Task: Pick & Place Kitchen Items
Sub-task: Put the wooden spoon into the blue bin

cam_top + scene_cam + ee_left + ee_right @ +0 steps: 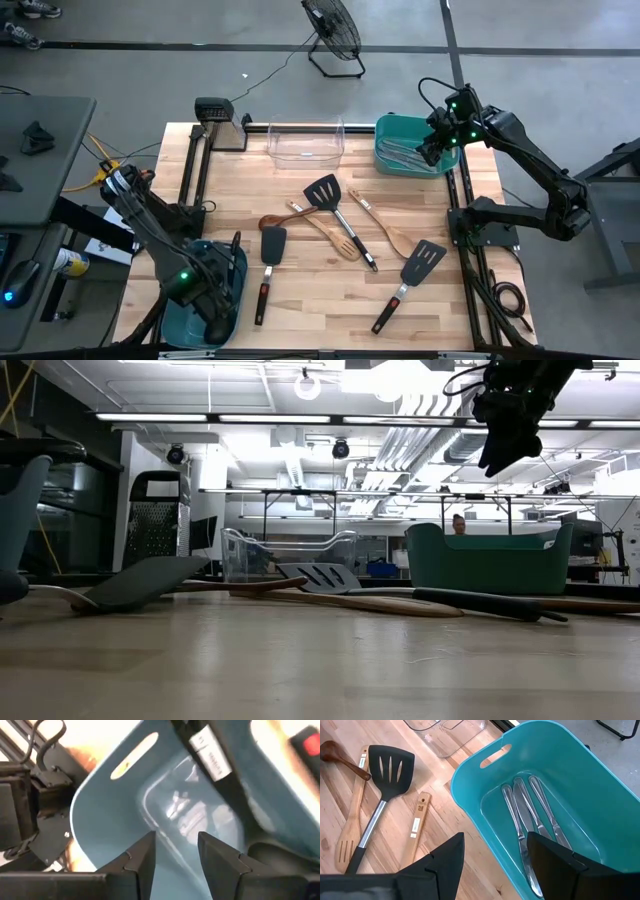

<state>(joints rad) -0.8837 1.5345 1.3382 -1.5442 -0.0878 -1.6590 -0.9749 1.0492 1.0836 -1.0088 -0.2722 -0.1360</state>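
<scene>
overhead, left gripper (212, 300) spread over blue tub (170, 315); right gripper (437, 148) spread, empty, above teal tub (385, 130).

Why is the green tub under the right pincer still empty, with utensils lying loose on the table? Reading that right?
Not empty. The right wrist view shows silvery metal pieces already lying inside the green tub, with the right pincer open above it. The rest holds: utensils such as the slotted black turner lie loose on the table.

Bright o'head tubes, blurry L-wrist view.
</scene>
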